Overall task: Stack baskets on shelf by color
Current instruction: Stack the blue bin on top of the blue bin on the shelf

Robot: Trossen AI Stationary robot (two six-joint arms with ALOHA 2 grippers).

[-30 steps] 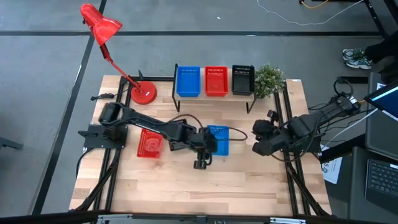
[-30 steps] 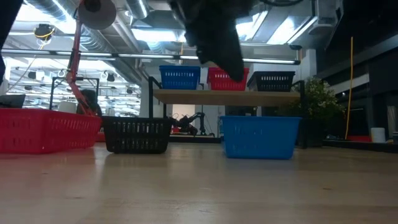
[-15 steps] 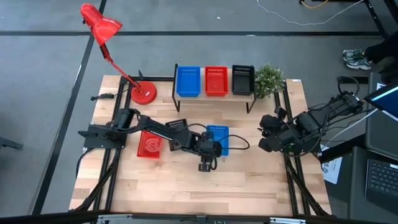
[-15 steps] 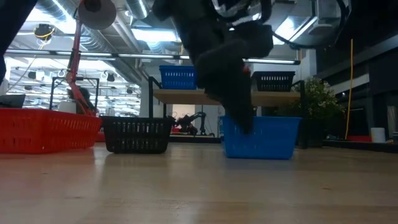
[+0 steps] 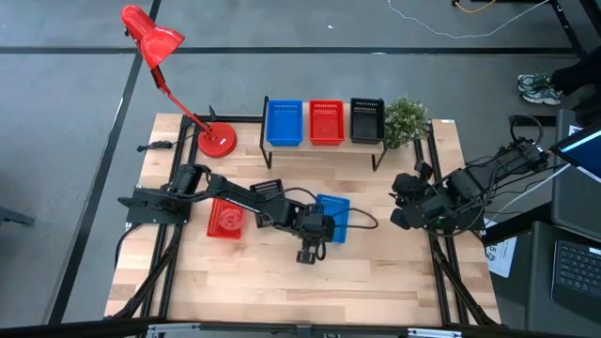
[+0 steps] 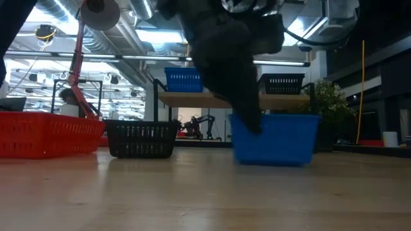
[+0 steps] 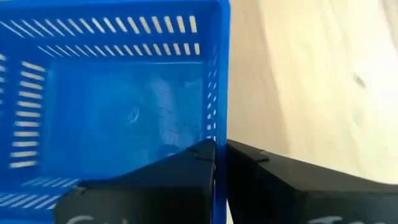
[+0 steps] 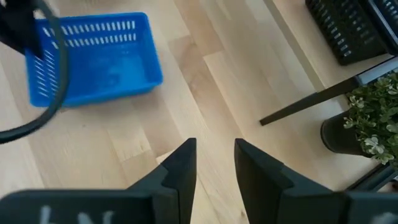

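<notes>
On the table lies a blue basket [image 5: 336, 218], and my left gripper [image 5: 315, 231] is shut on its wall. The shelf [image 5: 324, 144] at the far edge carries a blue basket [image 5: 284, 122], a red basket [image 5: 326, 122] and a black basket [image 5: 366, 120] side by side. A second red basket [image 5: 225, 218] sits on the table to the left. Another black basket [image 6: 141, 138] shows in the low view. My right gripper [image 5: 402, 208] waits open at the table's right edge, holding nothing. My left gripper clamps the short near end wall of the blue basket at its rim [image 7: 219, 134], one finger inside [image 7: 174, 180] and one outside [image 7: 280, 180]. The fingers come from above, pointing down. The basket stays upright; whether its base is still on the table I cannot tell.
A red desk lamp [image 5: 216, 141] stands at the far left, with its head over the floor beyond the table. A small potted plant [image 5: 406, 120] stands right of the shelf. Bare wood [image 5: 282, 282] stretches along the near edge.
My left gripper has come down onto the blue basket's wall and shut on it. The basket has turned a little and shifted slightly toward the table's right and near edges. My right gripper has drawn back a little toward the right edge.
</notes>
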